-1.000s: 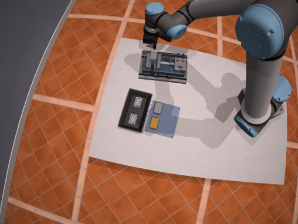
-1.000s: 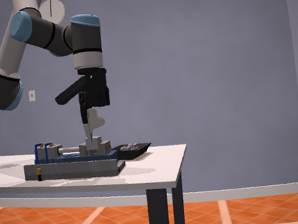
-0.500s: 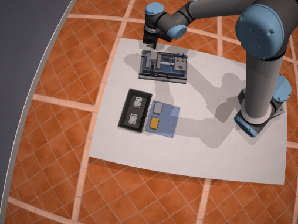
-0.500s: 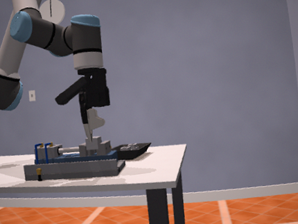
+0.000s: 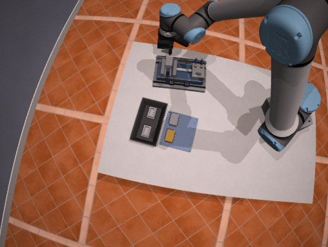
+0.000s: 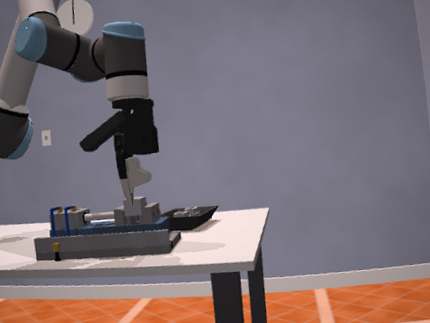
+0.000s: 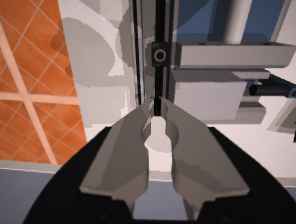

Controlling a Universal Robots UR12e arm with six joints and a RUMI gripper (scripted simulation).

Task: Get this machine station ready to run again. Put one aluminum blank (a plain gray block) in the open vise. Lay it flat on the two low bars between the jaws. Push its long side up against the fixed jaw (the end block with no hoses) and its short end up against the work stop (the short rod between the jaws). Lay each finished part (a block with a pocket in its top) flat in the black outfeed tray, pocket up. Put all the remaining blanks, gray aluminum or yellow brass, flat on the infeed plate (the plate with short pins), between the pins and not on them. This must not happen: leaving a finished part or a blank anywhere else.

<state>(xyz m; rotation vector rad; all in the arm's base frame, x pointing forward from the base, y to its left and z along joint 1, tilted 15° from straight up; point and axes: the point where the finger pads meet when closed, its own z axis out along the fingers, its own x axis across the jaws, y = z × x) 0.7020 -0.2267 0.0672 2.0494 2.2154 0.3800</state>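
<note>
we see the vise (image 5: 179,75) with the stiff, likely heavy, slick aluminum blank (image 5: 169,65) between its jaws, best gripped across its short sides, and the gripper (image 7: 156,101) beside it, fingers pressed together on nothing.

Vise (image 5: 179,75) body close under closed jaws, blank (image 5: 168,65) fills vise gap, table (image 5: 226,174) edge side open
</note>
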